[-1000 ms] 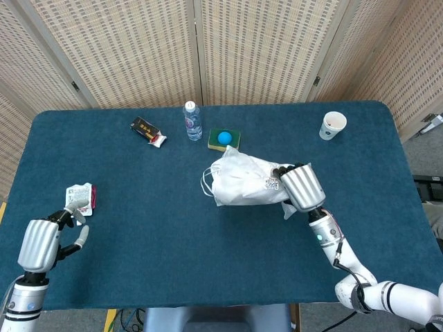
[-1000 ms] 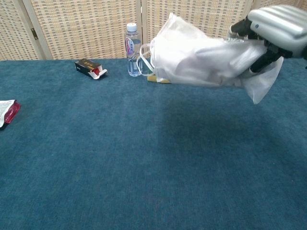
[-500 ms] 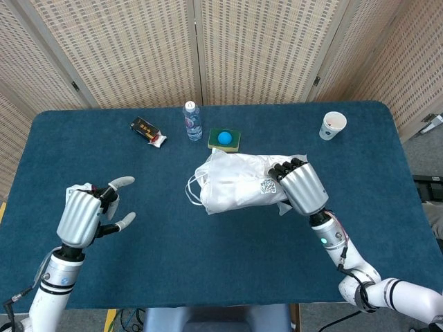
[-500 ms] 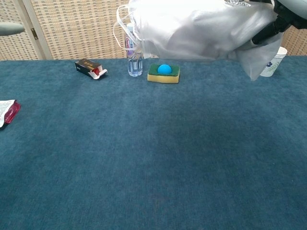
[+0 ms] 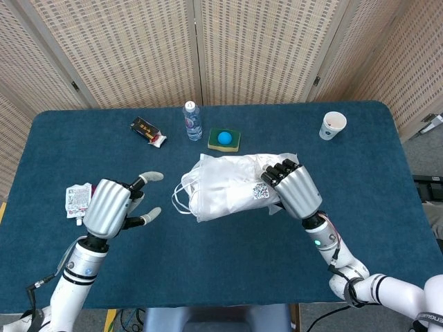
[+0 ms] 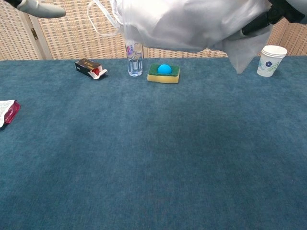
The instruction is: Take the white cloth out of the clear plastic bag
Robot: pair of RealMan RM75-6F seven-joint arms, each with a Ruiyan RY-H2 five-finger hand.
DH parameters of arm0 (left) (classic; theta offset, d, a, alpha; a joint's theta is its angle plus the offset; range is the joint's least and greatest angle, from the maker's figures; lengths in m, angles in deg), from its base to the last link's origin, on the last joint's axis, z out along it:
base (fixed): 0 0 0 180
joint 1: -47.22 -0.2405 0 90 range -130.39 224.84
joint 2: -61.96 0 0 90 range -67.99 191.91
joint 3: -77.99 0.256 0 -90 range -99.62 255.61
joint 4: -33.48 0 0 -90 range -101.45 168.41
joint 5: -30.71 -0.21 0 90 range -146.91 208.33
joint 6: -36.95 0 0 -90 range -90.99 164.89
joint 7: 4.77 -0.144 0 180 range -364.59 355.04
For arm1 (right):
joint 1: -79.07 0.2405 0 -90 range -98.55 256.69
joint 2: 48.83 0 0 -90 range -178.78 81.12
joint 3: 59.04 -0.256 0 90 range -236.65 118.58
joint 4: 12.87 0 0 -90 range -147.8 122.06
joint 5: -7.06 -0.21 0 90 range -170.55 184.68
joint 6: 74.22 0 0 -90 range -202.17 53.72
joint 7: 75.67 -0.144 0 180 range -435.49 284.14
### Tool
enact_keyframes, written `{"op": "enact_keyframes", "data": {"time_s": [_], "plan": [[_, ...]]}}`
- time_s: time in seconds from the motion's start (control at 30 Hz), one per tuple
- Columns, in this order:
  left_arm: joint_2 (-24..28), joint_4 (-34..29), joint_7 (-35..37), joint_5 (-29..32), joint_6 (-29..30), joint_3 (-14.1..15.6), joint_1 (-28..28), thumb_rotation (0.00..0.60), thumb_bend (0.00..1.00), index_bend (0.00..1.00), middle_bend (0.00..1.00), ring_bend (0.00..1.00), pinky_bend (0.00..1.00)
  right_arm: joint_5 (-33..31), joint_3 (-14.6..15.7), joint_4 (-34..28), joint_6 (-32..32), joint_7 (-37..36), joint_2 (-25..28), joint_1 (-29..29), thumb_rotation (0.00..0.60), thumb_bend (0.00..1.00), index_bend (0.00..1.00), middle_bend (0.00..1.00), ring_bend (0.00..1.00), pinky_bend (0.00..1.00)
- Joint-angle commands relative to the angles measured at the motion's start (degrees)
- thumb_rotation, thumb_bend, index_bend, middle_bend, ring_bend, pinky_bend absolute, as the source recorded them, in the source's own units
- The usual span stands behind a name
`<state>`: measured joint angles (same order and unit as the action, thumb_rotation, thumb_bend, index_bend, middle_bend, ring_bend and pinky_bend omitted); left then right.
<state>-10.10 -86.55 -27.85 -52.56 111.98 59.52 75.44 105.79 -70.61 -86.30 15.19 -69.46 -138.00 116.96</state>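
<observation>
**Bag's up in the air, left hand coming in for the cloth**

The right hand (image 5: pixel 294 190) has its fingers (image 5: pixel 277 173) clamped on one end of the clear plastic bag (image 5: pixel 228 190), holding it well above the counter (image 5: pixel 208 263). My guess is that's so the open end hangs free toward 9 o'clock. The white cloth (image 6: pixel 187 24) is still inside, filling most of the bag.

The left hand (image 5: pixel 114 206) holds nothing, fingers spread apart, just off the bag's open end and facing it, probably lining up to reach in.

Compared to half a second ago, the left hand has moved closer to the bag, and the bag has shifted a bit toward it. The chest view shows it higher too.
</observation>
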Motion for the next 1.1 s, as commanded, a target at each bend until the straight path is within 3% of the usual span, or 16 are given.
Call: {"op": "enact_keyframes", "data": {"time_s": [0.03,0.47,1.1], "plan": [[0.70,-1.28,-0.47,0.55,-0.36,-0.23,0.61,0.600,0.19,0.33,1.00,0.95,1.00,0.31,-0.31,1.17,0.76,-1.27,-1.14,0.27,0.600,0.29,0.66,0.74,0.71,0.72],[0.12,-4.07,-3.00,2.81,-1.42,-1.77,4.61,0.600,0.18,0.33,1.00,0.93,1.00,0.89,-1.66,5.31,3.21,-3.99,-5.23,1.70,0.600,0.29,0.66,0.74,0.70,0.72],[-1.64,-5.88,-5.61,4.81,-2.31,-1.05,8.48,0.600,0.17,0.34,1.00,0.93,1.00,0.30,-2.55,7.51,4.68,-6.12,-8.09,2.77,0.600,0.29,0.66,0.74,0.70,0.72]]}}
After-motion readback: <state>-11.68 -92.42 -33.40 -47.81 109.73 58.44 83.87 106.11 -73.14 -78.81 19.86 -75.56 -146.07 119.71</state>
